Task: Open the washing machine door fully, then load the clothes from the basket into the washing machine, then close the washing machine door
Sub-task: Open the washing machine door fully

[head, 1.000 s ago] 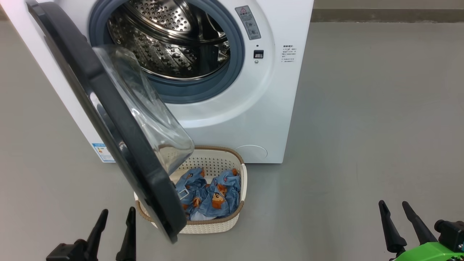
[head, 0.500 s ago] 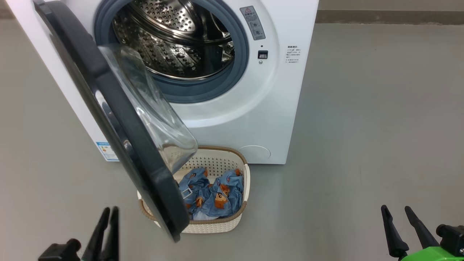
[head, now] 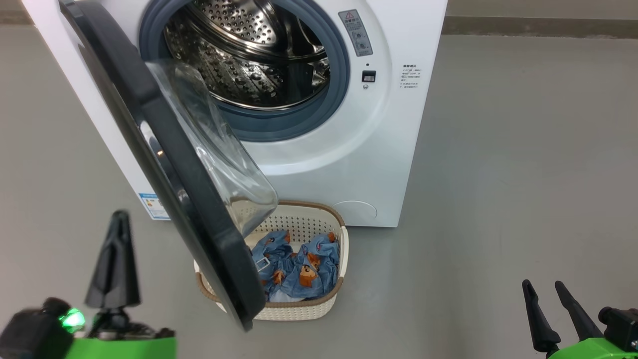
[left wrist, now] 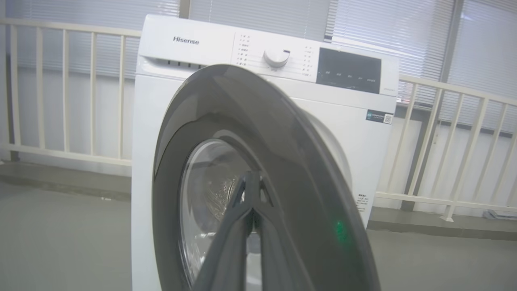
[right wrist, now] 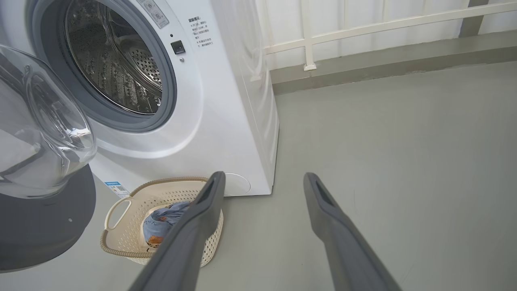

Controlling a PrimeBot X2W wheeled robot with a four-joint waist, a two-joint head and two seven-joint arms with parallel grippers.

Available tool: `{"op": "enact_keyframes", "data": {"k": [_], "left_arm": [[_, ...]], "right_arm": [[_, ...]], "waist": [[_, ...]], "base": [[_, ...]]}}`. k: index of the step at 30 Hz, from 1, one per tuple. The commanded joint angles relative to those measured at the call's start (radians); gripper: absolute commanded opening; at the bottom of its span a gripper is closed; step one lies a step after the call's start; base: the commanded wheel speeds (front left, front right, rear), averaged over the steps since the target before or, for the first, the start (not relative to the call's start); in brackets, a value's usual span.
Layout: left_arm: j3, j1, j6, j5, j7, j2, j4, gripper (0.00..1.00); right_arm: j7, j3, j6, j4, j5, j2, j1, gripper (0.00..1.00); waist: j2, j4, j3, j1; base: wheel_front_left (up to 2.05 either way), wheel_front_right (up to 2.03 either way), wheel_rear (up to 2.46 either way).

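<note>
Washing machine door [head: 185,172] ajar, glossy blk rim, bulging glass; left gripper [left wrist: 252,180] pressed together, right gripper [head: 541,283] spread.

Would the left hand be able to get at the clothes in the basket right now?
Probably not directly: the washing machine door stands open over the left side of the basket, between the left hand and the clothes.

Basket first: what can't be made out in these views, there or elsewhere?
The basket: its left side and part of the clothes are hidden by the washing machine door, head view.
The left gripper: blurred in head view; left wrist view cannot show whether its tips touch the door.
Labels on the washing machine: too small to read, head view.
</note>
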Motion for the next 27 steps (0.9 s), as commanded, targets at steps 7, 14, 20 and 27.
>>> {"op": "enact_keyframes", "data": {"k": [7,14,20,27], "left_arm": [[-0.171,-0.053,-0.003,0.098,-0.006,-0.006,-0.165,0.00],[-0.435,-0.074,-0.003,0.061,-0.006,-0.023,-0.079,0.00],[-0.460,-0.104,0.000,0.001,-0.006,-0.028,0.068,0.00],[-0.407,-0.130,0.021,-0.043,-0.006,-0.029,0.179,0.00]], "right_arm": [[-0.012,0.025,0.002,-0.029,-0.009,-0.022,0.005,1.00],[-0.012,0.018,0.002,-0.028,-0.019,-0.022,0.003,1.00],[-0.012,0.014,0.002,-0.034,-0.035,-0.020,-0.008,1.00],[-0.012,0.004,0.002,-0.039,-0.047,-0.012,-0.011,1.00]], "waist": [[0.0000,0.001,0.005,0.0000],[0.0000,0.002,0.018,0.0000],[0.0000,0.003,0.029,0.0000],[0.0000,0.006,0.031,0.0000]], "base": [[0.00,0.00,0.00],[0.00,0.00,0.00],[0.00,0.00,0.00],[0.00,0.00,0.00]]}}
